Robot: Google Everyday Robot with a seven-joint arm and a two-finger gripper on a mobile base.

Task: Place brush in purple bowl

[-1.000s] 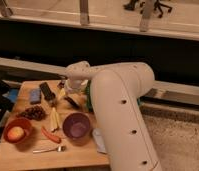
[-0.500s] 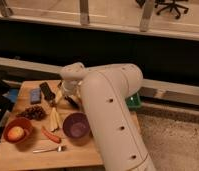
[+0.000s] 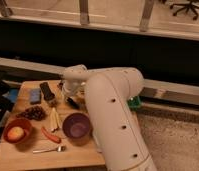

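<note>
Camera view: gripper (image 3: 69, 96) seemingly at brush (image 3: 73, 103), behind purple bowl (image 3: 76, 126).

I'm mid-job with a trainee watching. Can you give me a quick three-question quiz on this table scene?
1. True or false: the brush already lies in the purple bowl.
2. What sits in the reddish-brown bowl? A) a spoon B) a yellow-orange fruit C) grapes
3. Where is the gripper?

Key: 1 false. 2 B. 3 low over the table, beyond the purple bowl, at the brush, near the black block.
</note>
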